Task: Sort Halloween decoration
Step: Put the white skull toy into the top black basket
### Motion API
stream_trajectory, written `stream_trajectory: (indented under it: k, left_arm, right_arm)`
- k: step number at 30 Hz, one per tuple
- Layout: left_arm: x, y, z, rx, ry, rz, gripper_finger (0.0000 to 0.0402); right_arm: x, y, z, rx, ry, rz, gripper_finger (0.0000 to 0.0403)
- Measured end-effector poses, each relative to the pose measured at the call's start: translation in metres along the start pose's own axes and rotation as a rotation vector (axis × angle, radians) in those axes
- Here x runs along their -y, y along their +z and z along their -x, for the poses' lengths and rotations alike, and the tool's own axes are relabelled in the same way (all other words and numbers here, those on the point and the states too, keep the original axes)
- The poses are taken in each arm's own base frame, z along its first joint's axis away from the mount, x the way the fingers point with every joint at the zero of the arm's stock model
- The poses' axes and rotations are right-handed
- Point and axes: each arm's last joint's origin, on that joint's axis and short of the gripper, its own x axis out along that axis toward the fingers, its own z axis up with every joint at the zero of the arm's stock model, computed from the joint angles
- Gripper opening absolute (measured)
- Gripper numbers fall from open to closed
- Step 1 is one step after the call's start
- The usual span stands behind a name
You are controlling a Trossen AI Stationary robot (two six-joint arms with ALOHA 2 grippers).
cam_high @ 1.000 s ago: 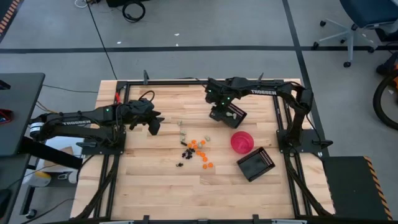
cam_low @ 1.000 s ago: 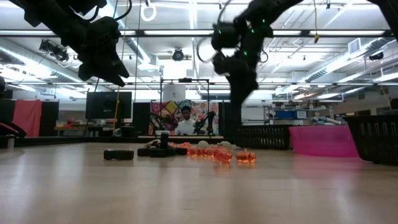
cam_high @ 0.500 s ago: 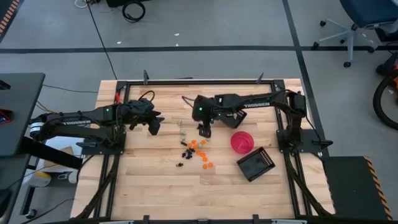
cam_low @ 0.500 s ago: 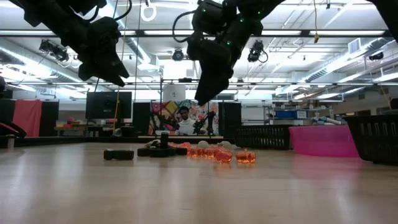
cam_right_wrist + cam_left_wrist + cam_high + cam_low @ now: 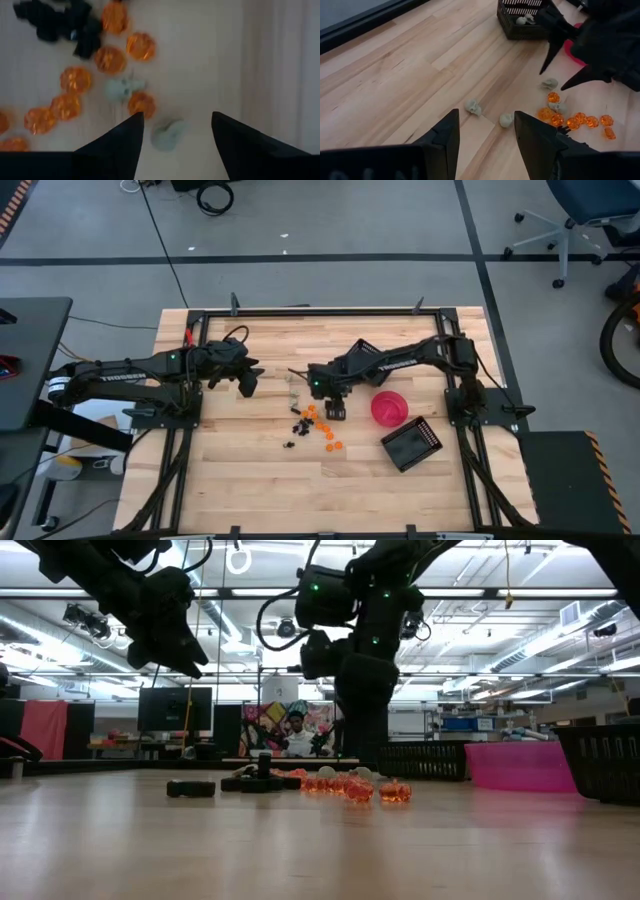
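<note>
The trinkets lie loose mid-table: orange ones, black ones and pale ones. My right gripper hangs low over the pile's right side, open, pointing down. Its fingers stand on either side of one pale trinket without touching it. My left gripper is open and waits in the air left of the pile. In the low view the orange pieces sit beneath the right gripper.
A pink round bowl stands right of the pile. One black slatted basket lies near it toward the near edge. Another basket, at the far side, holds pale pieces and is partly under the right arm. Bare wood lies left and near.
My right gripper has swung from above the far basket toward the near-left, over the pile, and come down close to the table. The left arm and the trinkets have stayed where they were.
</note>
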Motion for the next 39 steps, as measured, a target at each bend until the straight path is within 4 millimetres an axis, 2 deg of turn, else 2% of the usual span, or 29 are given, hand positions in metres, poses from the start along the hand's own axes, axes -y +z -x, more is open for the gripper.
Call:
stream_trajectory:
  k: [14,22,39]
  left_arm:
    - [0.000,0.000,0.000,0.000,0.000,0.000,0.0162]
    - [0.000,0.000,0.000,0.000,0.000,0.000,0.0162]
    - [0.000,0.000,0.000,0.000,0.000,0.001,0.0162]
  right_arm:
    - [-0.012,-0.018,-0.025,-0.004,-0.040,0.038,0.0201]
    - [-0.015,-0.027,-0.032,-0.001,-0.063,0.046,0.0193]
    - [-0.013,-0.017,-0.026,-0.002,-0.073,0.150,0.0082]
